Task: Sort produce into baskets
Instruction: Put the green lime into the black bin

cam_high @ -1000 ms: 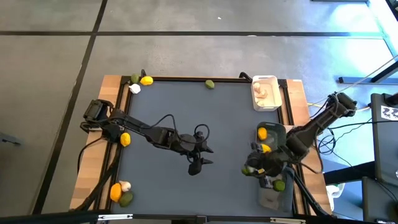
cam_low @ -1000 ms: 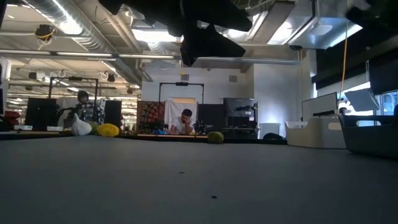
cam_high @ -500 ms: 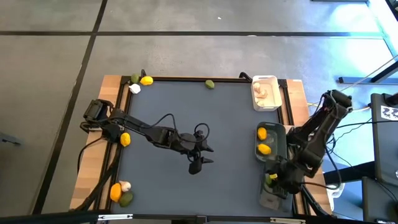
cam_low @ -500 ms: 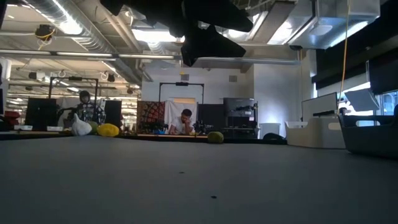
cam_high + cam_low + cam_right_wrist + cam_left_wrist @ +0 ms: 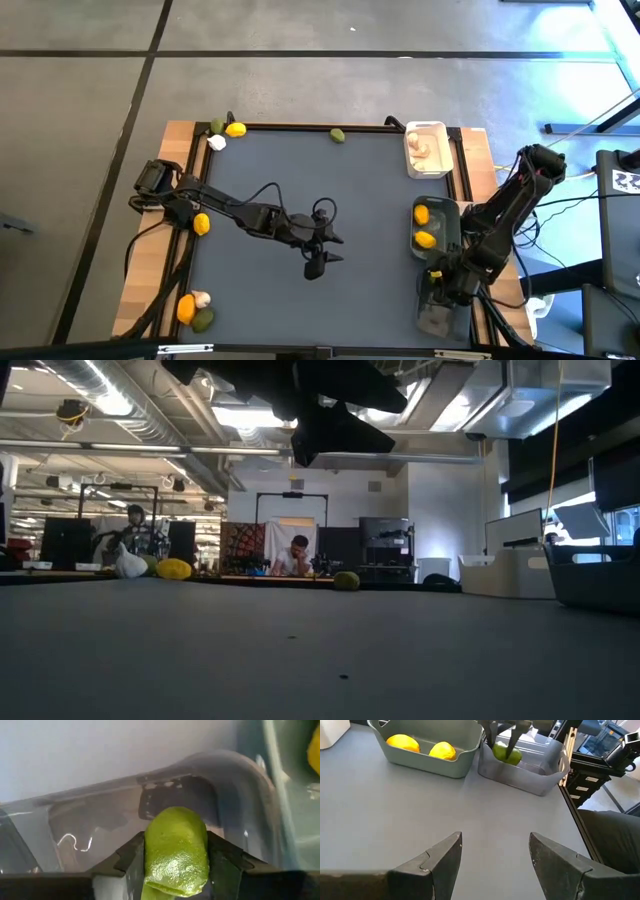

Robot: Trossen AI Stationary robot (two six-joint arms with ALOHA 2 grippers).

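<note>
My right gripper (image 5: 438, 283) is shut on a green lime (image 5: 175, 852) over the translucent grey basket (image 5: 441, 310) at the table's near right; the left wrist view shows that lime (image 5: 507, 753) at the basket's rim. The dark grey-green basket (image 5: 444, 212) holds two lemons (image 5: 402, 742) (image 5: 443, 750). Garlic pieces lie in the white basket (image 5: 426, 148). My left gripper (image 5: 495, 855) hangs open above the table's middle (image 5: 316, 262), holding nothing. My right gripper pinches the lime by its two opposite sides (image 5: 150, 855) between the two fingers. The fingers (image 5: 492, 735) come from above, pointing down. The lime hangs between the walls of the translucent basket; I cannot tell whether it touches the floor.
Loose produce lies along the far edge: a lime (image 5: 217, 126), a lemon (image 5: 236, 129), a garlic (image 5: 216, 142) and another lime (image 5: 338, 135). One lemon (image 5: 201, 224) sits at the left edge. A lemon (image 5: 186, 308), garlic (image 5: 201, 298) and lime (image 5: 203, 320) lie at the near left corner.
My right gripper has carried the lime from the mat beside the baskets toward the table's right and near edges. It has sunk over the translucent basket and rolled about its own axis as it went. The lime stays pinched.
</note>
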